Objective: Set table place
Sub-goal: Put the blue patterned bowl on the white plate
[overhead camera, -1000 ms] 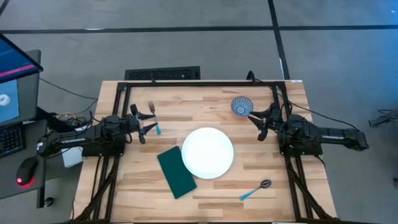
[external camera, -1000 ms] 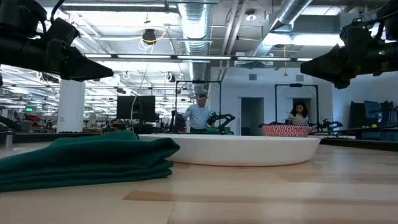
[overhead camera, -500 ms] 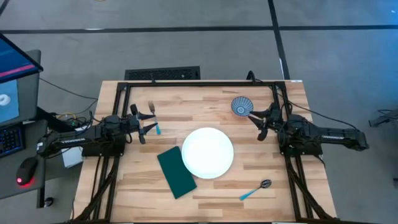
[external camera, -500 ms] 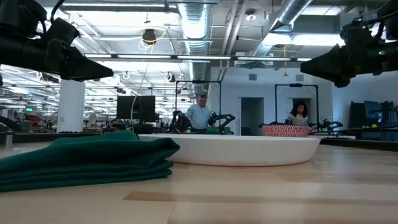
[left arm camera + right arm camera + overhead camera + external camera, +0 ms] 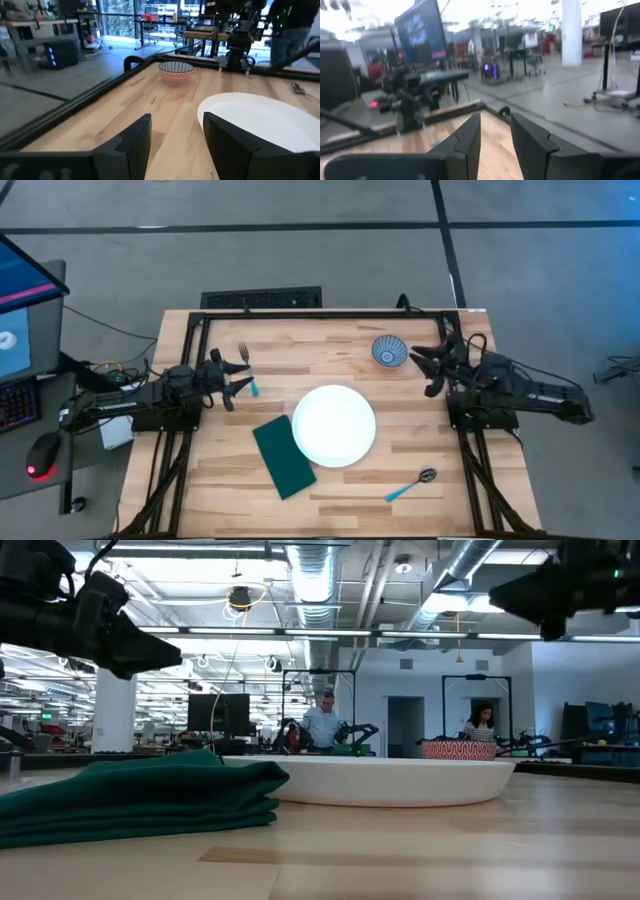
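Both grippers hang open and empty over the table (image 5: 330, 345).
From above: left gripper (image 5: 238, 384) by the fork (image 5: 246, 367), right gripper (image 5: 428, 366) beside the bowl (image 5: 388, 351); plate (image 5: 333, 425) centre. The low view shows people behind.

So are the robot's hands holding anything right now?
No, nothing is held. The left gripper is open and empty near the fork. The right gripper is open and empty beside the bowl.
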Motion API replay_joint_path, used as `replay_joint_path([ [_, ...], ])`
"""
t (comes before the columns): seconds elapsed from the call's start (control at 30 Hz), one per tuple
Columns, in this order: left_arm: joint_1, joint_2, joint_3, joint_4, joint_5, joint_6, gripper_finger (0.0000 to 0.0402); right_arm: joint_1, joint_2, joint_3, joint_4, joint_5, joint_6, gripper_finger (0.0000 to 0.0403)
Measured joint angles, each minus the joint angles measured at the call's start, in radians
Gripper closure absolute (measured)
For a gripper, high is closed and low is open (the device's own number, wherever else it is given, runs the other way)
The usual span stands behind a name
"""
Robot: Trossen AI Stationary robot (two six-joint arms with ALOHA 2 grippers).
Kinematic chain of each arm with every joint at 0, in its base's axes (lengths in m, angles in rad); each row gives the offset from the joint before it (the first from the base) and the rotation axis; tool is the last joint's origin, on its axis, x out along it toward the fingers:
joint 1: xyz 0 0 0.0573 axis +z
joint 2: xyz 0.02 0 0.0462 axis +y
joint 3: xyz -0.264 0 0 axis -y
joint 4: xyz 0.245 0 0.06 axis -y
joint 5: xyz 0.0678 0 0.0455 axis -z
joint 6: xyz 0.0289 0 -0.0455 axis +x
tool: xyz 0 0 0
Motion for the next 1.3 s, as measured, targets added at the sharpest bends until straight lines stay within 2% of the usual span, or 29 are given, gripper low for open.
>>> replay_joint_path([
  [0.17,0.0,0.0,0.0,0.0,0.0,-0.012,0.0231,-0.003,0.153,0.221,-0.246,0.078,0.205,0.0273],
  [0.27,0.0,0.0,0.0,0.0,0.0,-0.013,0.0231,-0.031,0.274,0.349,-0.375,0.083,0.305,0.0273],
  [0.43,0.0,0.0,0.0,0.0,0.0,-0.004,0.0231,-0.14,0.477,0.54,-0.587,0.081,0.444,0.0273],
  [0.57,0.0,0.0,0.0,0.0,0.0,-0.003,0.0231,-0.248,0.627,0.637,-0.76,0.059,0.52,0.0273],
  [0.67,0.0,0.0,0.0,0.0,0.0,-0.003,0.0231,-0.34,0.737,0.658,-0.828,-0.03,0.54,0.0273],
  [0.73,0.0,0.0,0.0,0.0,0.0,-0.002,0.0231,-0.403,0.799,0.658,-0.834,-0.118,0.519,0.0273],
  [0.8,0.0,0.0,0.0,0.0,0.0,-0.002,0.0231,-0.454,0.858,0.659,-0.83,-0.157,0.495,0.0273],
  [1.03,0.0,0.0,0.0,0.0,0.0,-0.001,0.0231,-0.569,1.036,0.659,-0.796,-0.163,0.454,0.0273],
  [1.3,0.0,0.0,0.0,0.0,0.0,-0.001,0.0231,-0.594,1.187,0.659,-0.79,-0.191,0.452,0.0273],
])
